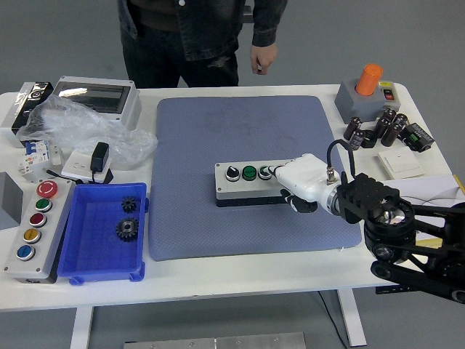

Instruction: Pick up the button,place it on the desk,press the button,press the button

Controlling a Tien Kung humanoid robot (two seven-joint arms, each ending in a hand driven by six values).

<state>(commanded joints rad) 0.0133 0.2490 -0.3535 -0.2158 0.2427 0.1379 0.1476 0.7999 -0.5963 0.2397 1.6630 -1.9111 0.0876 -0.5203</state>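
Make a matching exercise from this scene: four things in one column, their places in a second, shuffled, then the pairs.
Things
1. button box
2. two gears
3. orange knob
4. robot hand

Places
A. far right corner of the table, on a grey base
B. over the right end of the button box
C. inside the blue tray
D. middle of the blue-grey mat

Pairs: 1-D, 2-C, 3-A, 4-B

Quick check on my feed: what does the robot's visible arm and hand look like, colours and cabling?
The right hand has a glossy white shell with black parts underneath. A thin black cable loops above its wrist. The arm behind is black, with blocky segments and a round joint.
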